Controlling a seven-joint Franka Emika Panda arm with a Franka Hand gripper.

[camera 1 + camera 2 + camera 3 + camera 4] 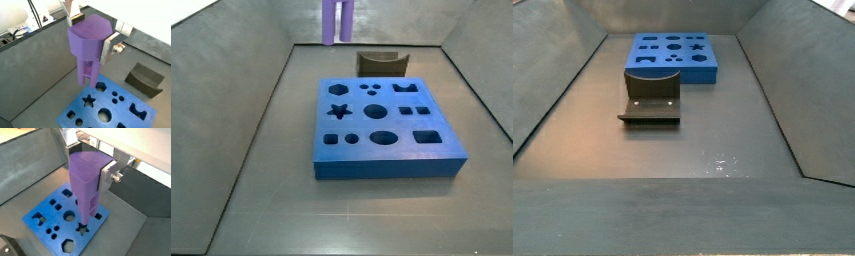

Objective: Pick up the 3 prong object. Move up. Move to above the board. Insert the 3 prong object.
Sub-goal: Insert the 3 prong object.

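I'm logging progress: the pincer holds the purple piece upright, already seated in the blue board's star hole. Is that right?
Not seated. The pincer does hold the purple piece upright, but a side view shows the piece hanging well above the floor, short of the board. The star hole is empty.

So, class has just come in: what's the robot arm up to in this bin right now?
The gripper is shut on the 3 prong object, a light-purple piece held upright above the floor. In both wrist views its prongs point down toward the blue board, which lies flat with its many shaped holes unfilled. A side view shows the purple piece hanging high, clear of the board. A dark fixture stands beside the board. Insertion hasn't happened yet.
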